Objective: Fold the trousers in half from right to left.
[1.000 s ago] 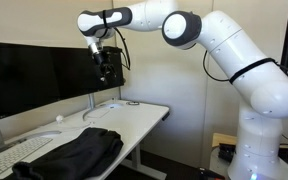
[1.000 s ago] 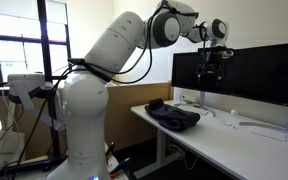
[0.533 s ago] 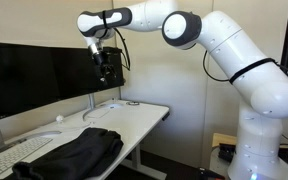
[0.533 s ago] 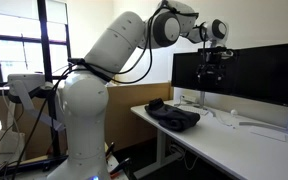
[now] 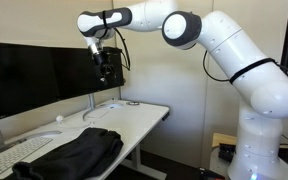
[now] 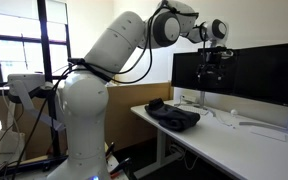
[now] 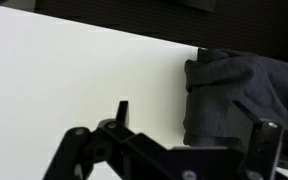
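Observation:
The trousers [image 5: 79, 152] lie as a wrinkled dark heap on the white desk [image 5: 139, 118], near its front edge. In both exterior views they are bunched up rather than spread flat [image 6: 174, 116]. My gripper [image 5: 105, 78] hangs high above the desk in front of the monitors, well clear of the cloth [image 6: 215, 78]. In the wrist view the gripper [image 7: 191, 118] is open with nothing between its fingers, and the trousers [image 7: 239, 95] show far below at the right.
Black monitors [image 5: 34, 75] stand along the back of the desk [image 6: 254, 70]. A white keyboard [image 5: 14, 155] and a white mouse [image 5: 59, 120] lie beside the trousers. A small dark item [image 5: 132, 103] rests near the desk's far corner.

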`<state>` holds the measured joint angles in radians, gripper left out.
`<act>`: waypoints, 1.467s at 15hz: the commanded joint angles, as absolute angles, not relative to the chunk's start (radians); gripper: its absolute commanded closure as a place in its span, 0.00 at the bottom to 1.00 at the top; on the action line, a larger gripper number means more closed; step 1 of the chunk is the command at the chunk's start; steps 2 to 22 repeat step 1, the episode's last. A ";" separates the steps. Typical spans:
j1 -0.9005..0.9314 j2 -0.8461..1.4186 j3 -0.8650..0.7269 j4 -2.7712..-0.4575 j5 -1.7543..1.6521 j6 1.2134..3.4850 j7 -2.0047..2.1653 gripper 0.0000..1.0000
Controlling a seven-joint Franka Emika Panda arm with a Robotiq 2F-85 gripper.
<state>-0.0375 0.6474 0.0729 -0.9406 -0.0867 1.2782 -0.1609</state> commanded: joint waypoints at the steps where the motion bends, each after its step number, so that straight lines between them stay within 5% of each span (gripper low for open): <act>1: -0.038 0.647 0.073 -0.941 -0.087 1.278 -0.161 0.00; 22: -0.038 0.647 0.073 -0.941 -0.087 1.278 -0.161 0.00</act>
